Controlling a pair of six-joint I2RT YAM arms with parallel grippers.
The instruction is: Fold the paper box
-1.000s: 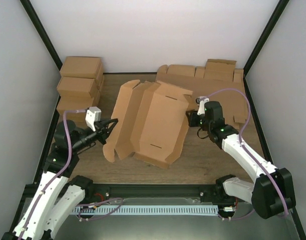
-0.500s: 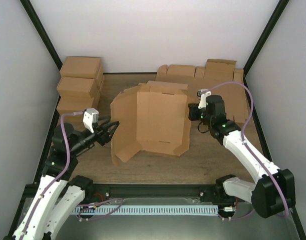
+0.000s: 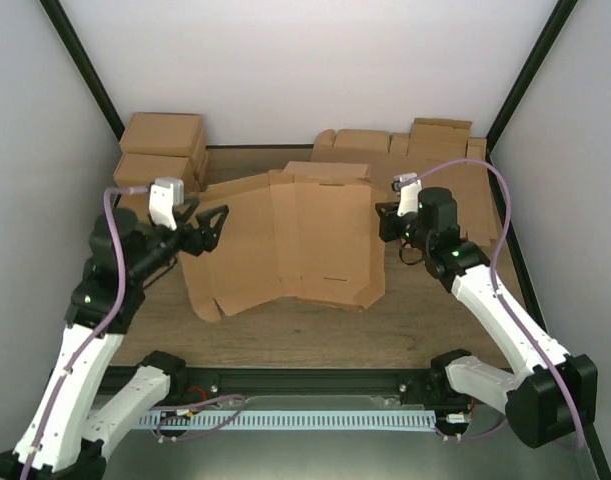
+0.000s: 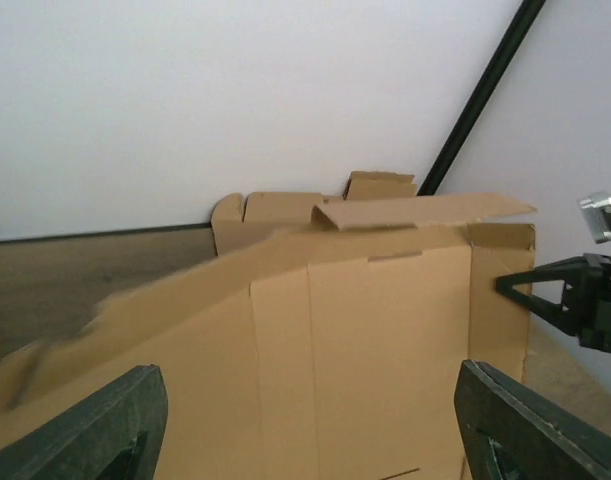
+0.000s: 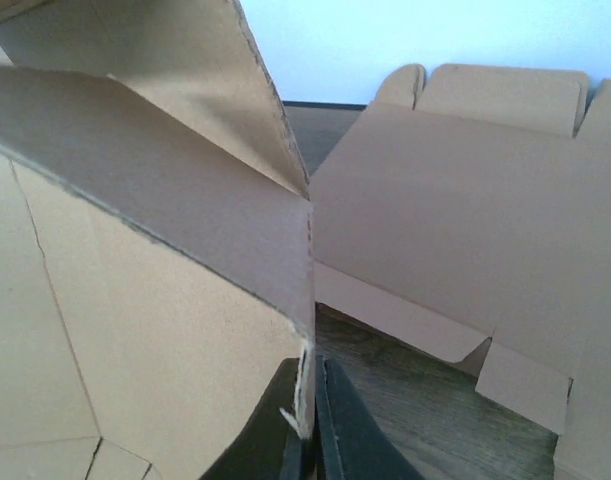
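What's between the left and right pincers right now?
Only the paper box: the top external view shows its panels spanning from the open left pincer to the right pincer, pinched on its right edge.

We find the paper box [image 3: 305, 240] matt brown cardboard, its cut edge fibrous between the jaws of the right gripper [image 5: 307, 405]; below them the table [image 5: 415, 400] is dark, grained wood.
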